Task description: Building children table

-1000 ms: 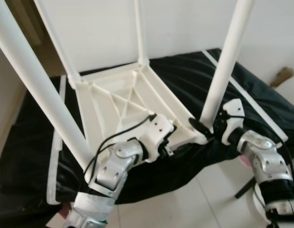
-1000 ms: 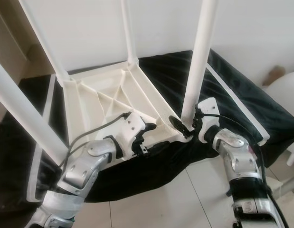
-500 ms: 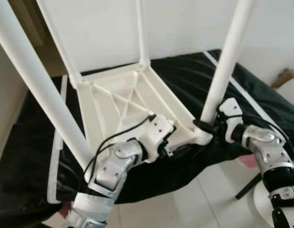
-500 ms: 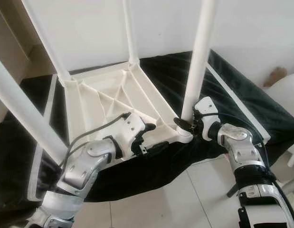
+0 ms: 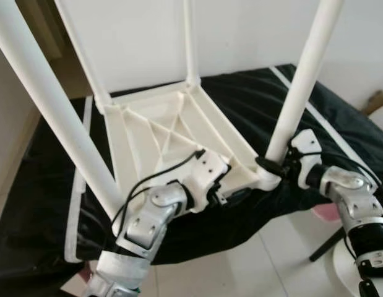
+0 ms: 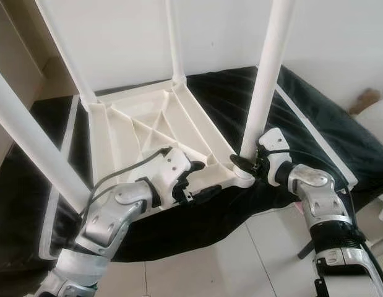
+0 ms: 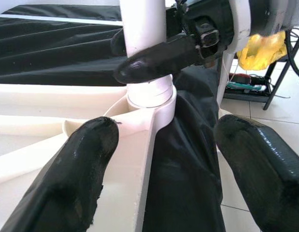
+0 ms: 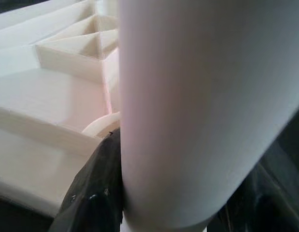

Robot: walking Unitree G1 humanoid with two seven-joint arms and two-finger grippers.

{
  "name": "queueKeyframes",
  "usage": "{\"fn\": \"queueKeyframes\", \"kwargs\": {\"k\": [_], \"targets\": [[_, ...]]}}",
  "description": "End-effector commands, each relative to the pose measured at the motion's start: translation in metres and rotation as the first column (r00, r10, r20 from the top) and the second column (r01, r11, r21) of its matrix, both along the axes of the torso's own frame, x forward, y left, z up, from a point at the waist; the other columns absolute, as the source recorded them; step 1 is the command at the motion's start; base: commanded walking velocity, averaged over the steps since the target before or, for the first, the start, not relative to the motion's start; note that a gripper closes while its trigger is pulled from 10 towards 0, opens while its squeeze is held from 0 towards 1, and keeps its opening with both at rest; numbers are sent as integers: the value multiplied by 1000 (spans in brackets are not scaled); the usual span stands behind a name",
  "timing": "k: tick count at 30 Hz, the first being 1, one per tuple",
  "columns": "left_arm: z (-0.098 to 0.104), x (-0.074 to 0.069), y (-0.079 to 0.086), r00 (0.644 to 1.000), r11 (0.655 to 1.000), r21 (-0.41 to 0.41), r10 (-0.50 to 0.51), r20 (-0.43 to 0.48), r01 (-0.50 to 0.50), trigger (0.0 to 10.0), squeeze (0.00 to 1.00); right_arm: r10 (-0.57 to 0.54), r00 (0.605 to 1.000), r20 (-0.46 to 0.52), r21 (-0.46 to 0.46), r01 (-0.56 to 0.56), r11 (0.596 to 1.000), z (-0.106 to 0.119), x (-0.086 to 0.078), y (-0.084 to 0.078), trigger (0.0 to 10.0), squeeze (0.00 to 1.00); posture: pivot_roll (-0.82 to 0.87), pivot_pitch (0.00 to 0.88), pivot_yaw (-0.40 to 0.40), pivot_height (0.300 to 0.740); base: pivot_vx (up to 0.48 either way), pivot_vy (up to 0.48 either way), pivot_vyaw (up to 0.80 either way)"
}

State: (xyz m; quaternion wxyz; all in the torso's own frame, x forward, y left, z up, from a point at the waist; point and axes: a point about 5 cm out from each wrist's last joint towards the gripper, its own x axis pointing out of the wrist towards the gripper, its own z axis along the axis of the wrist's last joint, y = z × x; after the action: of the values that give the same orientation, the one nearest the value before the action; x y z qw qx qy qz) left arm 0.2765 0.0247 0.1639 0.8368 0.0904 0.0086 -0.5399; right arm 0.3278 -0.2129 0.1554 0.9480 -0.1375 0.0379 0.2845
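The white children's table (image 5: 172, 133) lies upside down on a surface draped in black cloth (image 5: 240, 93), its ribbed underside facing up and its four round legs standing up from the corners. It fills the middle of the head views, with the far legs at 11 and 12 o'clock, a near leg (image 5: 52, 111) running up toward 10 o'clock, and the other near leg (image 5: 302, 80) rising toward 1 o'clock.

The right hand (image 6: 252, 166) is at about 4 o'clock, closed around the base of that near right leg, just above the round socket (image 7: 150, 99) at the table's corner. In the left wrist view one black finger (image 7: 159, 57) crosses the front of the leg right above the socket; in the right wrist view the leg (image 8: 202, 106) sits close against the camera with dark finger surface at its foot.

The left hand (image 7: 163, 159) is at about 6 o'clock, at the table's near edge rail beside that same corner. Its fingers (image 7: 77, 169) stand apart, one lying on the white rail and the other out over the cloth; it appears to straddle the edge rather than clamp it, though the contact is hard to judge.

Pale floor tiles (image 5: 253, 260) lie below the surface at 5 o'clock.
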Motion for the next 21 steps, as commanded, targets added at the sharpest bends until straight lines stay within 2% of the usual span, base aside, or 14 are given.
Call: {"fn": "queueKeyframes", "kwargs": {"k": [1, 6, 10, 12, 16, 17, 18, 19, 20, 21], "targets": [[-2, 0, 3, 999, 999, 6, 39, 7, -39, 10000, 0, -80, 995, -53, -10, 79, 997, -14, -3, -1, 10000, 0, -74, 0, 57, 740, 0, 0, 0], [-2, -1, 3, 999, 999, 10, 33, 5, -33, 10000, 0, -180, 982, -58, 44, 183, 982, -22, -8, 17, 10000, 0, -76, 0, 65, 740, 0, 0, 0], [-3, -1, 4, 1000, 999, 13, 30, 4, -30, 10000, 0, -248, 967, -66, 66, 252, 965, -25, -10, 22, 10000, 0, -77, 0, 72, 740, 0, 0, 0], [-3, -2, 4, 1000, 1000, 14, 25, 3, -25, 10000, 0, -326, 943, -70, 87, 332, 939, -25, -10, 25, 10000, 0, -79, 0, 74, 740, 0, 0, 0], [-3, -2, 4, 1000, 1000, 16, 21, 1, -21, 10000, 0, -388, 916, -103, 118, 399, 909, -28, -10, 31, 10000, 0, -82, 0, 76, 740, 0, 0, 0], [-3, -3, 3, 1000, 1000, 16, 19, 0, -19, 10000, 0, -507, 849, -147, 153, 526, 837, -38, -12, 43, 10000, 0, -80, 0, 74, 740, 0, 0, 0], [-3, -3, 3, 1000, 1000, 15, 19, -1, -19, 10000, 0, -555, 817, -159, 160, 576, 802, -41, -12, 47, 10000, 0, -80, 0, 74, 740, 0, 0, 0], [-3, -3, 3, 1000, 1000, 15, 19, -1, -19, 10000, 0, -555, 817, -159, 160, 576, 802, -41, -12, 47, 10000, 0, -80, 0, 74, 740, 0, 0, 0], [-4, -3, 3, 1000, 1000, 16, 19, -2, -19, 10000, 0, -624, 761, -179, 160, 648, 745, -45, -14, 50, 10000, 0, -80, 0, 75, 740, 0, 0, 0], [-4, -3, 3, 1000, 1000, 16, 19, -3, -19, 10000, 0, -662, 725, -191, 157, 688, 708, -48, -15, 52, 10000, 0, -80, 0, 75, 740, 0, 0, 0]]}}
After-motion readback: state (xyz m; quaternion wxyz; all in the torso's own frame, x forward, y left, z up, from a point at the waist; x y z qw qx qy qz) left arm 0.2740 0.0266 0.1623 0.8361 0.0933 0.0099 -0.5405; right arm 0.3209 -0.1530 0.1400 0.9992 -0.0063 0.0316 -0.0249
